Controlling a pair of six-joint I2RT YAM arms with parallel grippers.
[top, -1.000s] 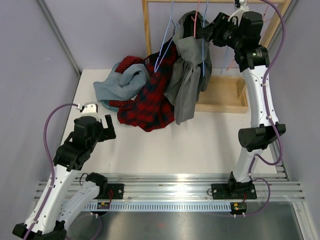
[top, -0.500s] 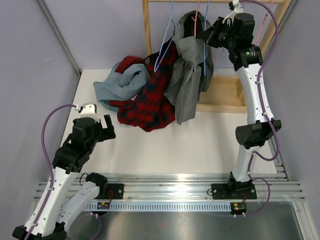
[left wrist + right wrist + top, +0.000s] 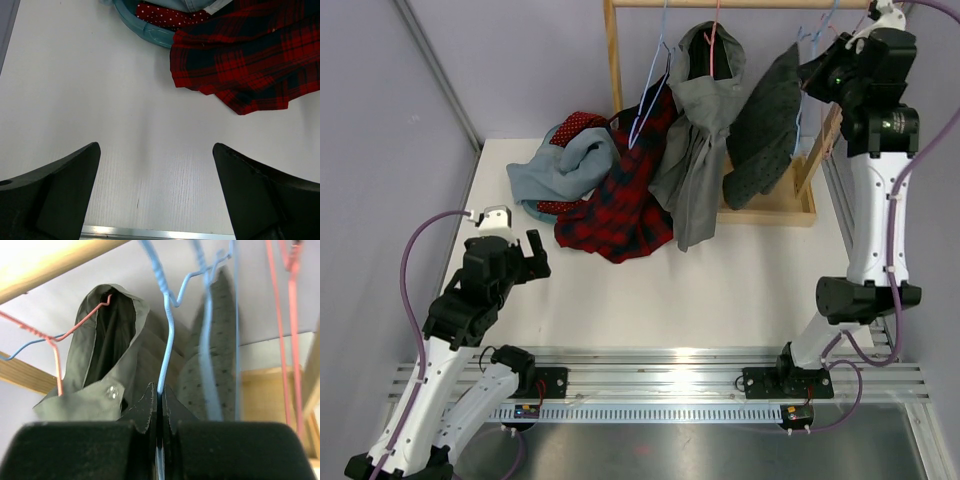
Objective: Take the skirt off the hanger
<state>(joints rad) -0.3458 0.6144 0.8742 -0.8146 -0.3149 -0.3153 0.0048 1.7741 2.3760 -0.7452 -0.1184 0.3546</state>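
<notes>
The skirt (image 3: pixel 765 125), dark grey with small dots, hangs from a blue wire hanger (image 3: pixel 807 45) at the right end of the wooden rail. My right gripper (image 3: pixel 820 72) is up beside it, shut on the hanger. In the right wrist view the blue wire (image 3: pixel 167 335) runs up out of the shut right gripper (image 3: pixel 159 392), with the dotted skirt (image 3: pixel 222 360) just behind to the right. My left gripper (image 3: pixel 520 238) stands open low over the bare table at the left. Between its fingers (image 3: pixel 55 190) the left wrist view shows only tabletop.
A grey-green jacket (image 3: pixel 700 130) hangs on a pink hanger left of the skirt. A red plaid garment (image 3: pixel 620 205) hangs from a blue hanger and a light blue one (image 3: pixel 560 170) lies in a teal basin. The wooden rack's base frame (image 3: pixel 770 212) and upright (image 3: pixel 613 50) stand at the back.
My right gripper has shut on the blue hanger and swung right, carrying the dotted skirt away from the grey jacket. The left arm has barely moved.
</notes>
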